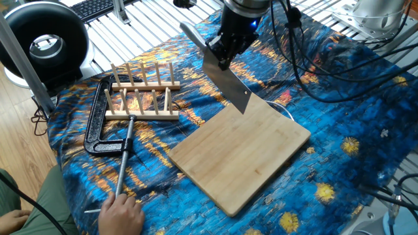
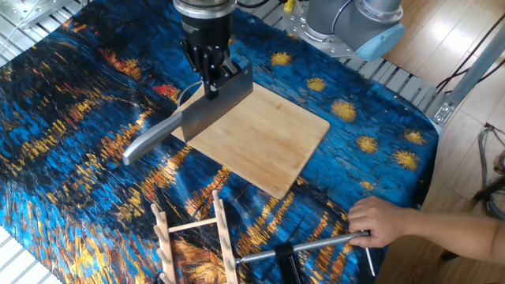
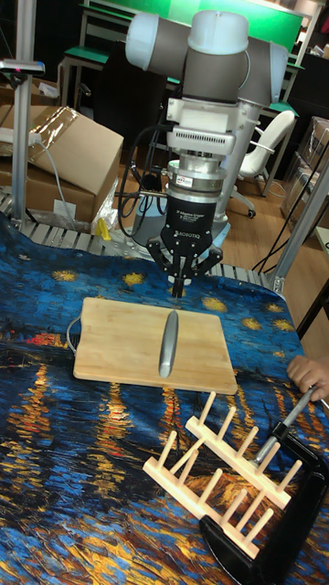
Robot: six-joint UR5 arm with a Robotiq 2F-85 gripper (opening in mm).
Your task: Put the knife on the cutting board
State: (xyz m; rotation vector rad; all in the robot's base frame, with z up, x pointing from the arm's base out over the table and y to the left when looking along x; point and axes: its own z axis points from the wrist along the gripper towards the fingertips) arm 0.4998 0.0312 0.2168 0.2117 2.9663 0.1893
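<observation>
A blue cloth (image 1: 339,98) printed with orange and yellow swirls is covering the table, and the floor beyond it is showing as pale wood. A large bamboo cutting board (image 1: 241,156) (image 2: 264,138) (image 3: 128,343) is lying flat near the middle of the cloth. The gripper (image 1: 222,51) (image 2: 211,79) (image 3: 182,285) is hanging over the board's far left edge, with its fingers closed on the top edge of the knife (image 1: 225,81) (image 2: 201,118) (image 3: 168,341). The cleaver is hanging in the air, its broad silver blade tilted on edge, and its lower corner is hanging well above the board. In the other fixed view the handle is sticking out past the board, over the cloth. A wooden dish rack (image 1: 140,94) (image 3: 228,475) with upright pegs is standing to the left of the board, well apart from it. A black clamp (image 1: 101,124) is lying just beside the rack, and a person's hand (image 1: 121,212) (image 2: 383,221) is resting on the end of its long metal rod (image 1: 123,153).
</observation>
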